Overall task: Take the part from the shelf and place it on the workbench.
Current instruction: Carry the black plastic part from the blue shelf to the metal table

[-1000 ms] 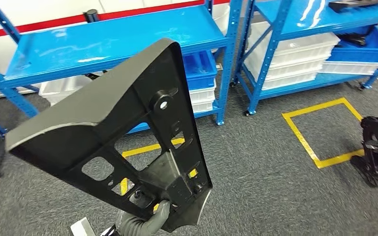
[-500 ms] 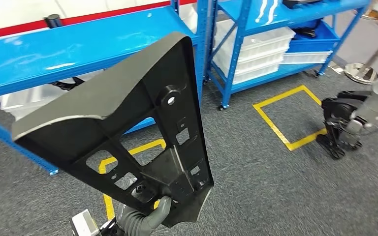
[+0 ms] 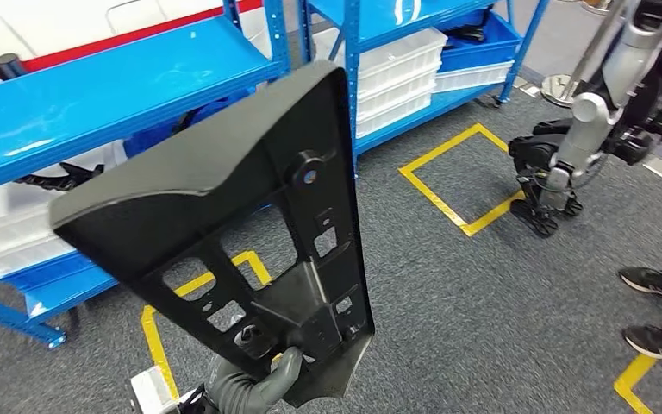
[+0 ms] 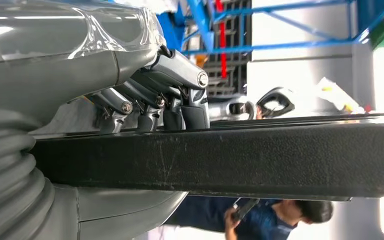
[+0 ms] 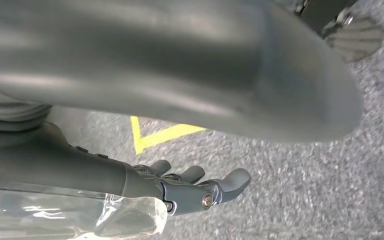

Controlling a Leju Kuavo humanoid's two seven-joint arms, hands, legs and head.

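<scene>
The large black moulded plastic panel [image 3: 224,233] hid most of the left hand [image 3: 254,388]; the right hand [image 5: 190,187] was blurred.

The left hand [image 4: 145,107] is gripping the black part [image 4: 240,157], its metallic grey fingers [image 4: 192,112] curling over one side of the flat, scuffed edge while the thick grey thumb [image 4: 120,215] is pressing against the other. Blue shelving [image 4: 280,45] is showing beyond, and a person in dark blue [image 4: 260,220] is standing nearby (holding something dark, too blurred to name).
</scene>
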